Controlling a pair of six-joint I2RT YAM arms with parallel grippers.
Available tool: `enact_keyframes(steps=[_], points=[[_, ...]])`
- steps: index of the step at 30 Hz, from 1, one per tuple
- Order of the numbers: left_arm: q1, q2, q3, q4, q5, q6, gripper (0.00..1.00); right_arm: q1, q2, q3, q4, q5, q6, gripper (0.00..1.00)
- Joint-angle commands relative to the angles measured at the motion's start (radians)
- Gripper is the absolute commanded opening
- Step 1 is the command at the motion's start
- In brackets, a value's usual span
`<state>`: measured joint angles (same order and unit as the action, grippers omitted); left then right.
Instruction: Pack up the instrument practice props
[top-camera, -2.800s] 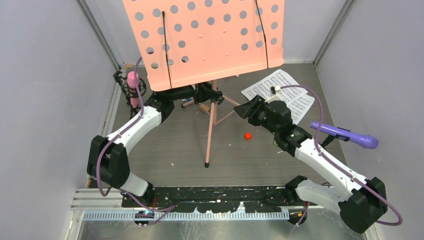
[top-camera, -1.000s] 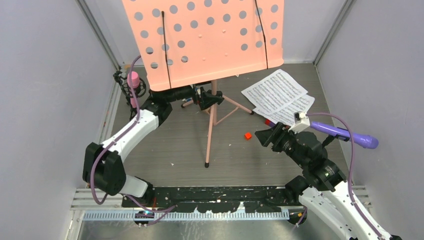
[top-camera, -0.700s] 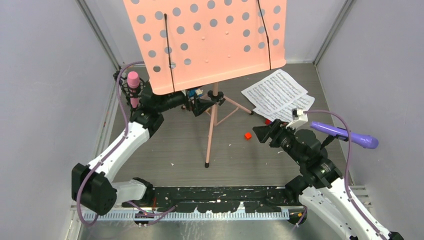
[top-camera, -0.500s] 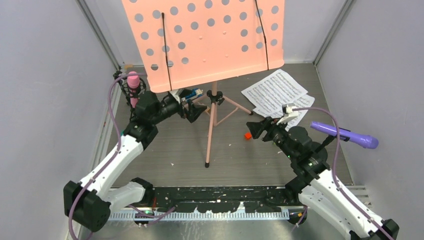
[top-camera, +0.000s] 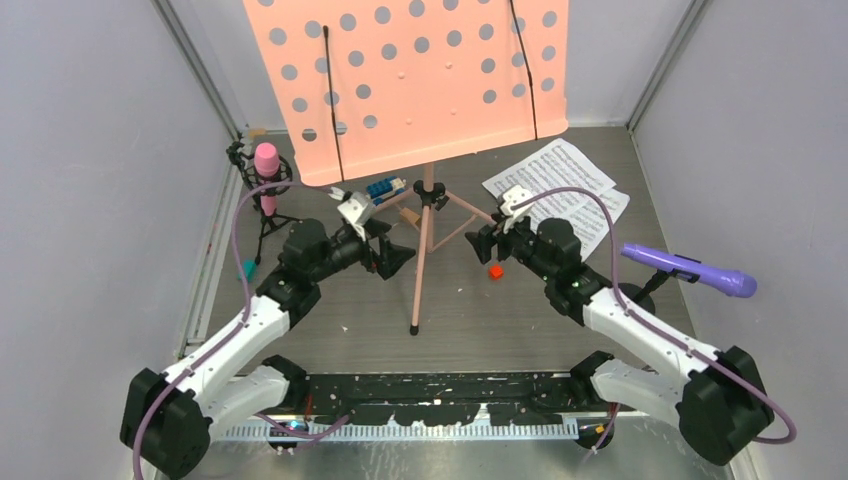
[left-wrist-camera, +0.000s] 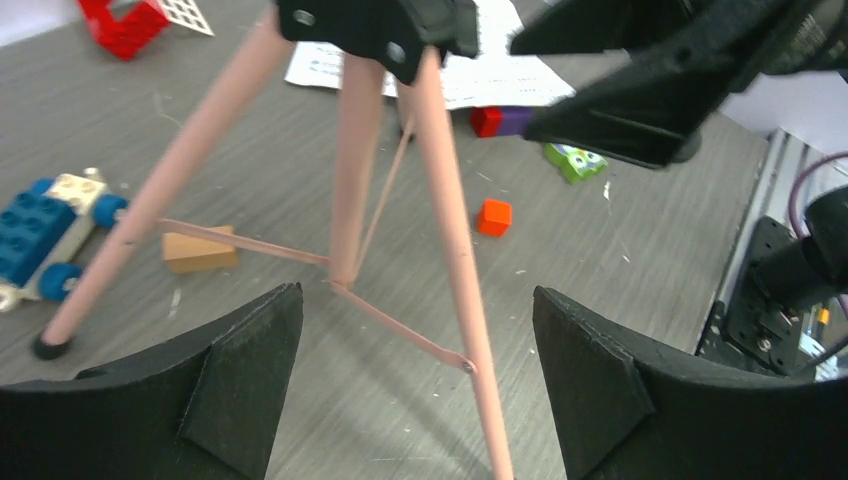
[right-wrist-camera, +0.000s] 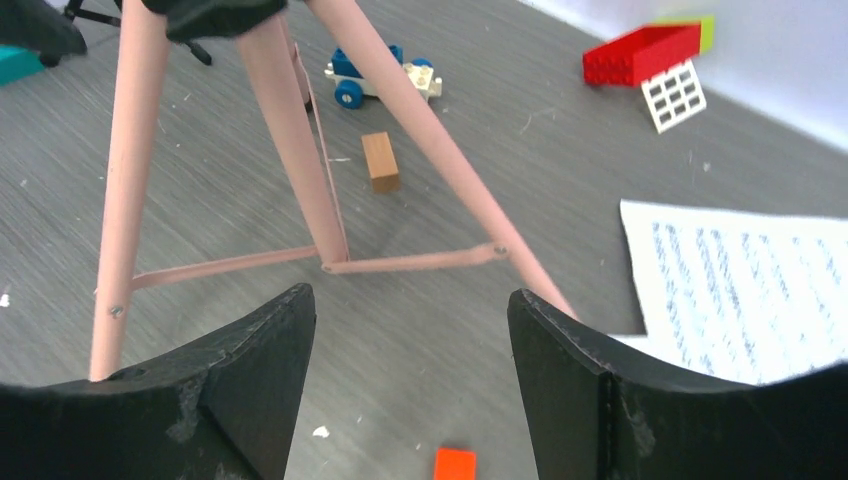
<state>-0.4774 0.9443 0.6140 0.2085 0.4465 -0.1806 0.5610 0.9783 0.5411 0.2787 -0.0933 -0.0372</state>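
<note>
The pink perforated music rack (top-camera: 420, 80) stands on its tripod legs (top-camera: 422, 260) at the back centre. My left gripper (top-camera: 392, 255) is open just left of the front leg (left-wrist-camera: 455, 260), which shows between the fingers without touching them. My right gripper (top-camera: 482, 245) is open just right of the tripod, facing its legs (right-wrist-camera: 300, 160). White sheet-music pages (top-camera: 555, 190) lie at the back right. A pink microphone (top-camera: 266, 175) stands in a black mount at the left. At the right wall a purple microphone (top-camera: 690, 268) lies on its mount.
A blue toy car (top-camera: 385, 188) and a brown block (right-wrist-camera: 380, 160) lie behind the tripod. A small orange block (top-camera: 495, 271) sits under the right gripper. Red bricks (right-wrist-camera: 640, 55) and a white lattice piece (right-wrist-camera: 675, 95) lie farther back. Walls close in left and right.
My left arm has drawn back from under the rack to the tripod's left side, jaws opened wide. The right arm has turned its gripper just right of the tripod.
</note>
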Motion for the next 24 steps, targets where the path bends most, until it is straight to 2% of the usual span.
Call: enact_keyframes(steps=[1, 10, 16, 21, 24], points=[[-0.075, 0.030, -0.033, 0.155, -0.031, -0.015, 0.86, 0.004, 0.099, 0.109, 0.141, -0.074, -0.196, 0.74], [-0.124, 0.104, -0.102, 0.292, -0.095, -0.045, 0.82, -0.019, 0.307, 0.165, 0.286, -0.111, -0.347, 0.64], [-0.146, 0.166, -0.111, 0.342, -0.073, -0.070, 0.68, -0.035, 0.424, 0.199, 0.366, -0.144, -0.384, 0.57], [-0.162, 0.181, -0.126, 0.365, -0.087, -0.074, 0.65, -0.044, 0.478, 0.206, 0.434, -0.151, -0.378, 0.51], [-0.166, 0.197, -0.120, 0.369, -0.088, -0.075, 0.58, -0.044, 0.491, 0.206, 0.451, -0.162, -0.366, 0.46]])
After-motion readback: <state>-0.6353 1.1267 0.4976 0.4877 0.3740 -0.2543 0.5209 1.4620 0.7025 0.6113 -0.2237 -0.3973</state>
